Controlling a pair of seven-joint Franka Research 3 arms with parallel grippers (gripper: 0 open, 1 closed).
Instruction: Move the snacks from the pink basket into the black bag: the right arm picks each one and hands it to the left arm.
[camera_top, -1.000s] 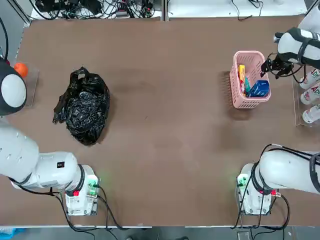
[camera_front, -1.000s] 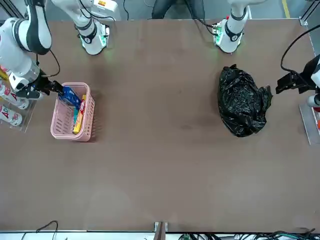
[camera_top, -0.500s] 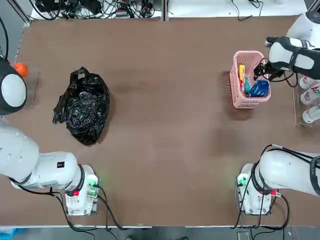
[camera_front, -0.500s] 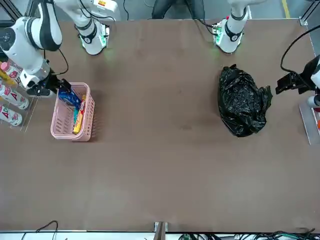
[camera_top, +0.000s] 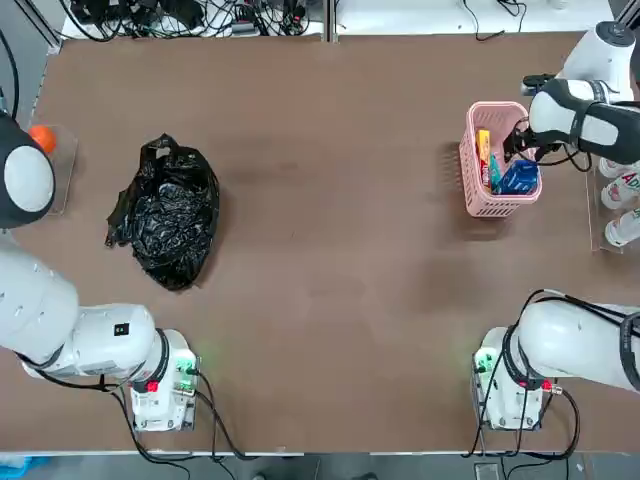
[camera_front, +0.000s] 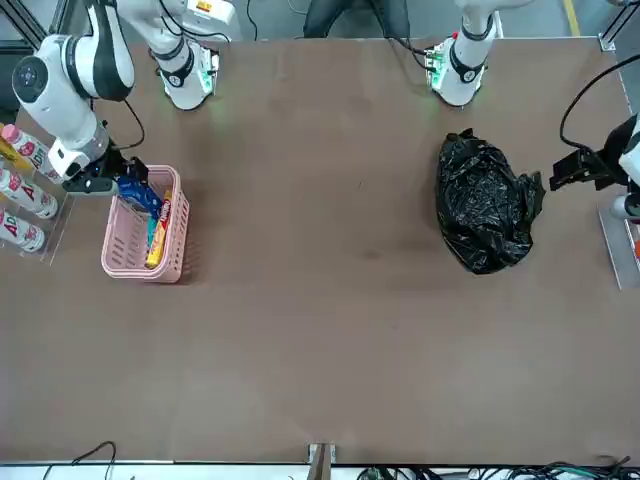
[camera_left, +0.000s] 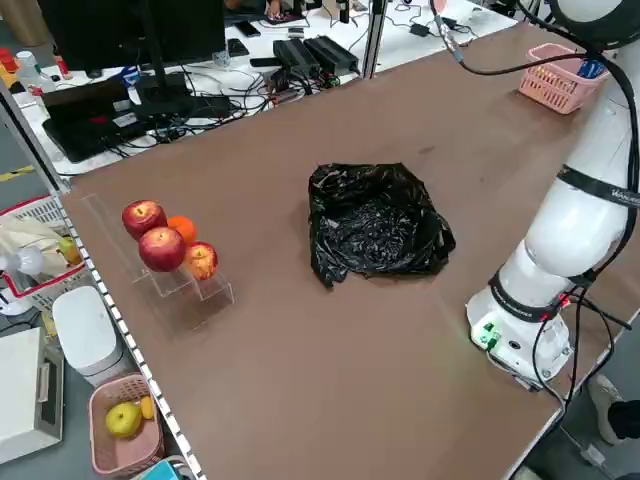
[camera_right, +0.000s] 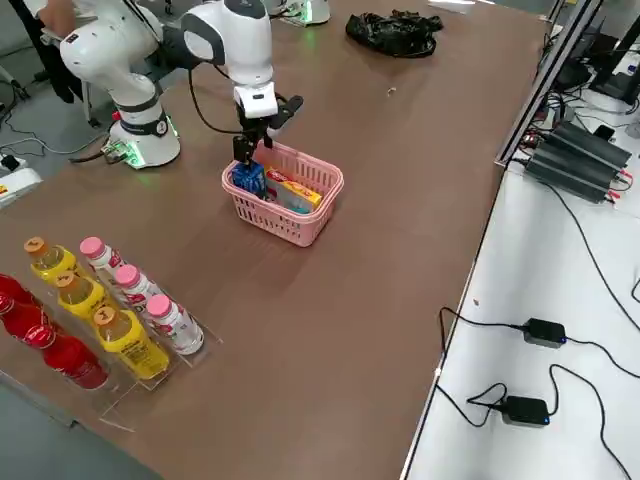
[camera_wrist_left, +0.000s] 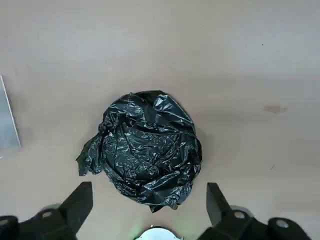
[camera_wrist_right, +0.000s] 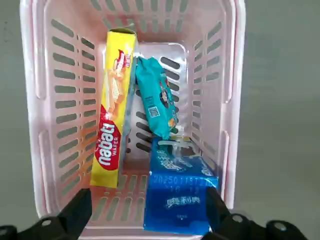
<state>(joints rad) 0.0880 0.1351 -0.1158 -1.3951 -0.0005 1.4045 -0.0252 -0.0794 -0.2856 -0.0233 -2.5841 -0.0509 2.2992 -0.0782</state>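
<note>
The pink basket (camera_top: 470, 170) stands at the table's right and holds three snacks: a yellow wafer box (camera_wrist_right: 112, 130), a slim teal packet (camera_wrist_right: 156, 97) and a blue packet (camera_wrist_right: 180, 192). My right gripper (camera_top: 518, 140) hangs open just above the basket's near-right part, its fingers on either side of the blue packet (camera_top: 520, 178) and holding nothing. The black bag (camera_top: 168, 212) lies crumpled at the table's left. High over the bag (camera_wrist_left: 145, 147), near the table's left edge, my left gripper (camera_front: 575, 170) is open and empty.
Several bottles (camera_top: 622, 190) stand in a clear rack at the right edge, close to the basket. Apples and an orange (camera_left: 165, 240) sit on a clear stand at the left edge. Bare brown tabletop (camera_top: 330, 220) lies between bag and basket.
My right gripper has moved from beside the basket's right wall to over the basket, above the blue packet. The left arm, the bag and the basket have not moved.
</note>
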